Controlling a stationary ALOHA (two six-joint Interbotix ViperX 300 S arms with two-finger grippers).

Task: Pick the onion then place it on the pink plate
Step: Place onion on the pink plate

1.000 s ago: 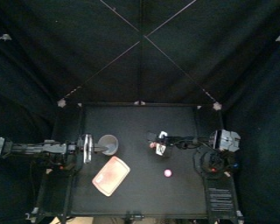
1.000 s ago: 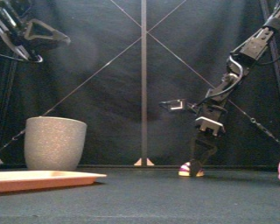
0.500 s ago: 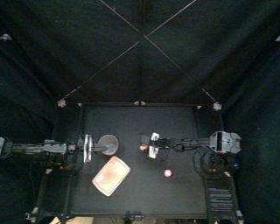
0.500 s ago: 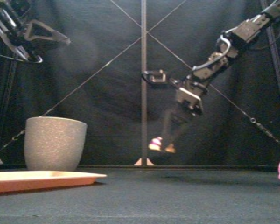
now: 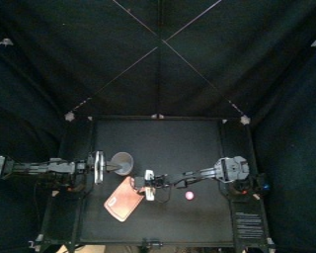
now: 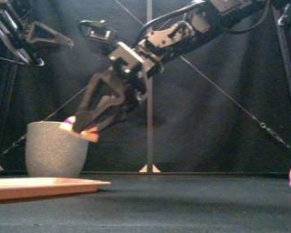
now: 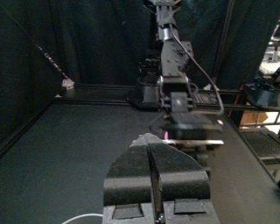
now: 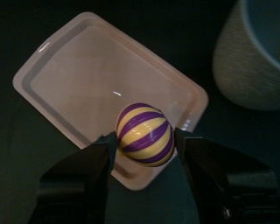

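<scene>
A: Where's the onion (image 8: 145, 133) now?

B: Pinched between the two jaws of the right hand (image 8: 146, 140), well clear of the tabletop (image 5: 200, 138). A second ago that hand was low at the right side with the onion just coming up. It has since swung across to the left, carrying it along.

A: And under the hand?

B: The pink plate (image 8: 95, 70). From the wrist, the onion hangs over the plate's nearer edge, not its middle. The grey cup (image 6: 57, 147) stands just beyond the hand, with the onion about level with its rim.

A: So the pick is done?

B: I'd say so. Most of the carry is done too. What's left is to move a little further in over the plate, come down and let go.

A: The other arm?

B: The left hand (image 7: 154, 147) rests at the left side, jaws pressed together on nothing. A small pink toy (image 5: 190, 195) lies to the right of the right hand, untouched.
</scene>
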